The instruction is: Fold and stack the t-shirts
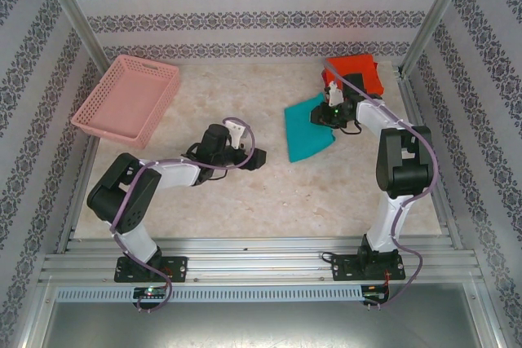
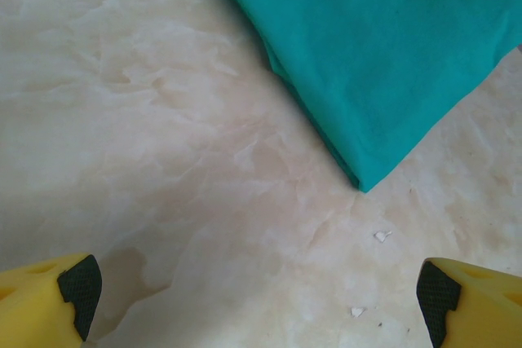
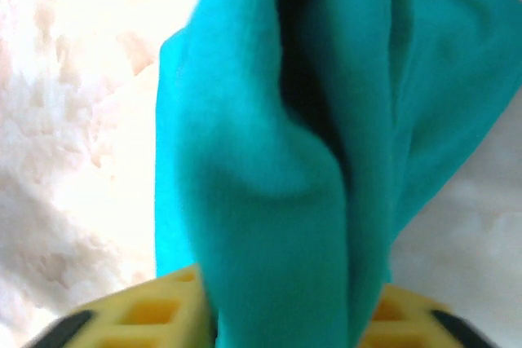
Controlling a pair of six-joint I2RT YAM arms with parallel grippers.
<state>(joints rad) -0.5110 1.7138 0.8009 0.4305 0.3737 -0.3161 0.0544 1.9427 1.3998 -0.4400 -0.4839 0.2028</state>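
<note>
— What is the surface like, and the room?

— A pale marbled worktop (image 1: 245, 193), walled on three sides by striped wallpaper (image 1: 245, 18) with a dark floral band. Aluminium posts (image 1: 69, 6) rise at the far corners, and metal rails (image 1: 261, 262) run along the near edge.

— What lies around, and what gets in the way?

— From above, the right arm reaches out to 1 o'clock and covers the spot where the two shirts come closest, so I cannot tell whether they touch. In the left wrist view a few small white flecks (image 2: 382, 235) lie on the bare marble.

— Any containers?

— A pink lattice basket (image 1: 126, 97) sits at 10 o'clock, close beside the left arm's elbow. Its mesh floor shows from wall to wall.

— And the shirts?

— The teal t-shirt (image 1: 308, 129) lies at about 2 o'clock from the worktop's middle, mostly flat, its far corner bunched up at the right pincer (image 1: 330, 113). The orange-red t-shirt (image 1: 355, 73) lies folded at 1 o'clock, in the far right corner.

— The pincers?

— The left pincer (image 2: 261, 291) hovers low near the middle with its yellow fingers spread wide, the teal shirt's folded edge at 1 o'clock just ahead of it. In the right wrist view the teal cloth runs up between the right pincer's fingers (image 3: 139, 319); whether they clamp it I cannot tell.
</note>
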